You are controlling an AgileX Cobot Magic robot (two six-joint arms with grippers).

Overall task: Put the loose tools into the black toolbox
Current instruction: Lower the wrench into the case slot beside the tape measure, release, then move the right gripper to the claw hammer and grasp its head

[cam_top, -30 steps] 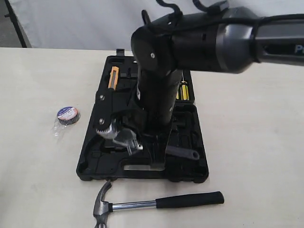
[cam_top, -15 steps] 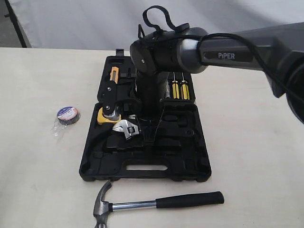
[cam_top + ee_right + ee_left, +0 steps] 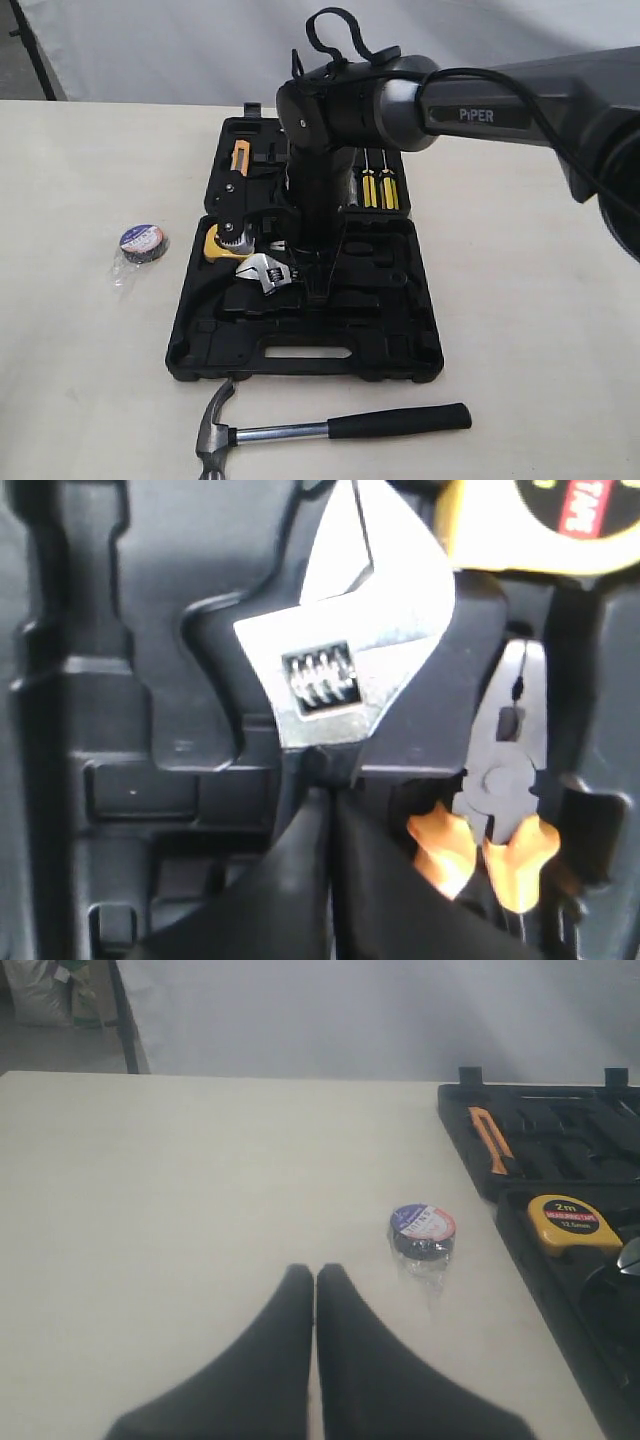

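Counter [image 3: 80,350]: was smooth, cream
Backdrop [image 3: 150,50]: white sheet hung behind
Left end effector [image 3: 315,1271]: was pinched closed
Right end effector [image 3: 325,785]: fingers met beside wrench [image 3: 350,670]

The cream table [image 3: 80,380] carries the black toolbox [image 3: 400,365], tape roll [image 3: 141,241] and hammer [image 3: 340,427].

Cream desk [image 3: 530,330], white backdrop [image 3: 150,50] behind it. Yellow tape measure [image 3: 212,247], marked 2m. Orange utility knife [image 3: 240,160] at its 12 o'clock. Two yellow-handled screwdrivers [image 3: 375,190] at its 2 o'clock, side by side. Orange-handled pliers [image 3: 510,800] near the tape measure, head closed; clock bearing can't tell.
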